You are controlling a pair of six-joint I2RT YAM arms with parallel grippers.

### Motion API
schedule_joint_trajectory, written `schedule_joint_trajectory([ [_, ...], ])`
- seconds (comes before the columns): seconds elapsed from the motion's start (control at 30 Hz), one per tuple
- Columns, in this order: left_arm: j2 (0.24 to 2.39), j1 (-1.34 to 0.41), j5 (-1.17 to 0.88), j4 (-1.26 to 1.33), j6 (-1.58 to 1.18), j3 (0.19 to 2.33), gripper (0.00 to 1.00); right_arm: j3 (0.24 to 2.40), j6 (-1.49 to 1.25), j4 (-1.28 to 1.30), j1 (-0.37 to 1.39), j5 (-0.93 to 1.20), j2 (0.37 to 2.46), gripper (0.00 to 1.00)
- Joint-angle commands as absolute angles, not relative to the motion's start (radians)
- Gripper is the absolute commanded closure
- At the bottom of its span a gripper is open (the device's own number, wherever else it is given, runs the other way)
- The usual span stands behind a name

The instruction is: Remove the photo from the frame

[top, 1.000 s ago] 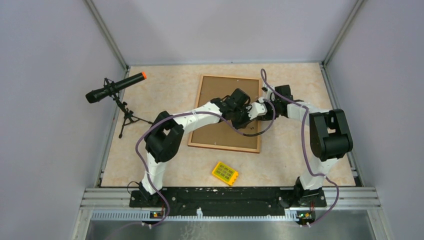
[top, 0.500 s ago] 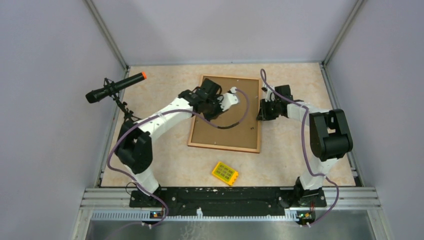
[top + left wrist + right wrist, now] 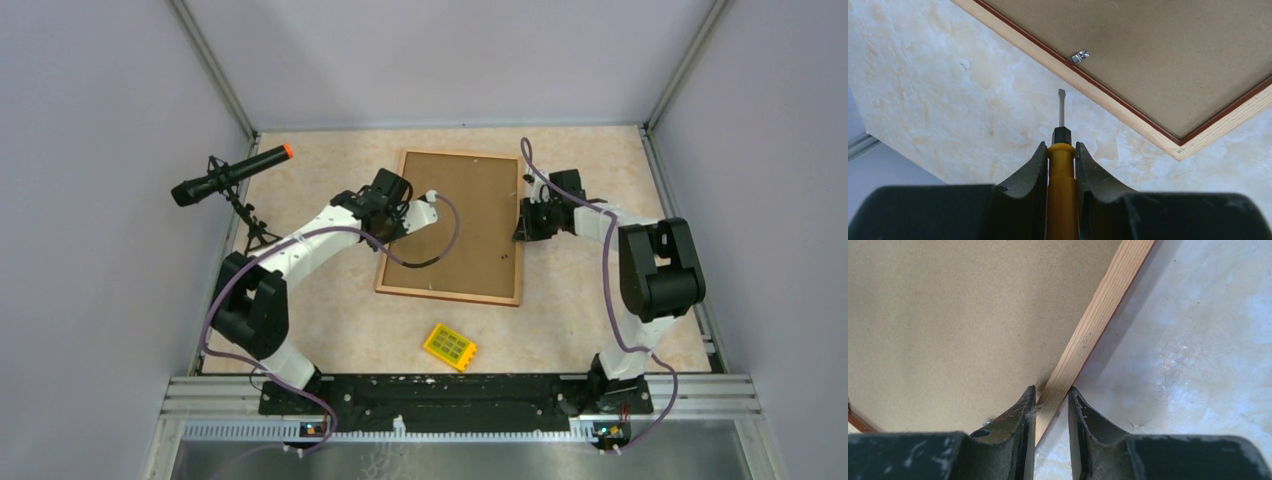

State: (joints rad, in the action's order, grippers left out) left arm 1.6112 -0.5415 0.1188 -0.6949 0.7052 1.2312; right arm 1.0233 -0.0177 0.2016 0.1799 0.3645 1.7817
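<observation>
Between the left gripper's (image 3: 1062, 145) dark fingers I have the screwdriver (image 3: 1062, 195) clamped by its yellow handle, the jaws pressed tight against both sides of it. Its short flat blade points straight ahead from a black collar, and the tip hangs over bare table (image 3: 948, 100), just outside the frame's long left edge and apart from the wood. A little past the tip, a small metal clip (image 3: 1079, 56) sits on the inner side of the rim, at the edge of the brown backing board. The frame (image 3: 470, 230) lies flat and back-up in the middle of the table, with its light wood rim and a thin reddish line running around the fibreboard. The photo itself I cannot see from any camera. On the opposite long side, the right gripper (image 3: 1051, 389) is down at the frame's right rim, one finger on the board side and one on the table side, closed narrowly around the wooden strip. From above, both arms reach in toward the frame from either flank. Nearer the arm bases a small yellow block (image 3: 449, 346) lies on the table, well apart from the frame. A telescope (image 3: 230, 175) on a small tripod stands at the table's left edge.
</observation>
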Motion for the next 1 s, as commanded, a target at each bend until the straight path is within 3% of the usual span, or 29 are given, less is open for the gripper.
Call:
schedule_joint_trajectory([
  [0.0, 1.629, -0.545, 0.159, -0.681, 0.734, 1.251, 1.0, 1.016, 0.053, 0.278, 0.173, 0.293, 1.831, 1.0],
  [0.97, 1.719, -0.56, 0.066, -0.716, 0.701, 1.297, 1.0, 1.014, 0.054, 0.277, 0.173, 0.295, 1.834, 1.0],
])
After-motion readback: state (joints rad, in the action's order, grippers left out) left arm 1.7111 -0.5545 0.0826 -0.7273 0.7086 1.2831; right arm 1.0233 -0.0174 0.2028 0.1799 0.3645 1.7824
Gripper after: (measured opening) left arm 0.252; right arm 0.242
